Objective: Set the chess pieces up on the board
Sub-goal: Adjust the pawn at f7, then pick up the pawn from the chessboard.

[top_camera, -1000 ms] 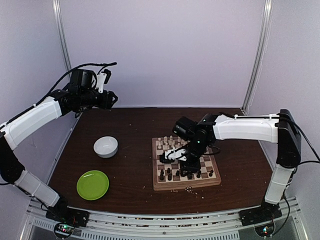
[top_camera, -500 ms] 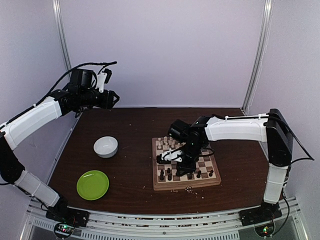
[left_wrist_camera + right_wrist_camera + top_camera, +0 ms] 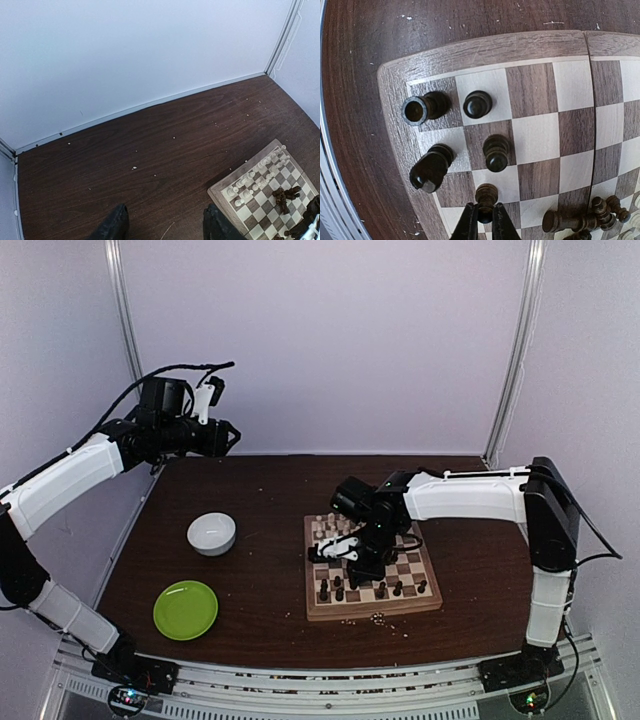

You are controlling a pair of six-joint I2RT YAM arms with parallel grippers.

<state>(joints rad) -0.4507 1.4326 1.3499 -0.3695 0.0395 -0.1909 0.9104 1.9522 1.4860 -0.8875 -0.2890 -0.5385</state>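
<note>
Tabletop (image 3: 260,500): dark woodgrain, crumb-flecked; open room on left around white bowl (image 3: 212,533), green plate (image 3: 185,609). Chequered, tan-framed board (image 3: 309,585): right of centre, chess pieces (image 3: 477,104) on it. Left gripper (image 3: 165,220): raised, fingers apart, empty. Right gripper (image 3: 485,225): only your wrist view shows it clamping dark pawn (image 3: 486,196) near board corner.

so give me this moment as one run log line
step: dark piece setup | right gripper: shut on dark pawn, near corner of board | left gripper: open, held high, away from board

White bowl (image 3: 212,533) on dark wooden table (image 3: 260,500), green plate (image 3: 185,609) nearer (front left), pale crumbs (image 3: 133,168) scattered
</note>
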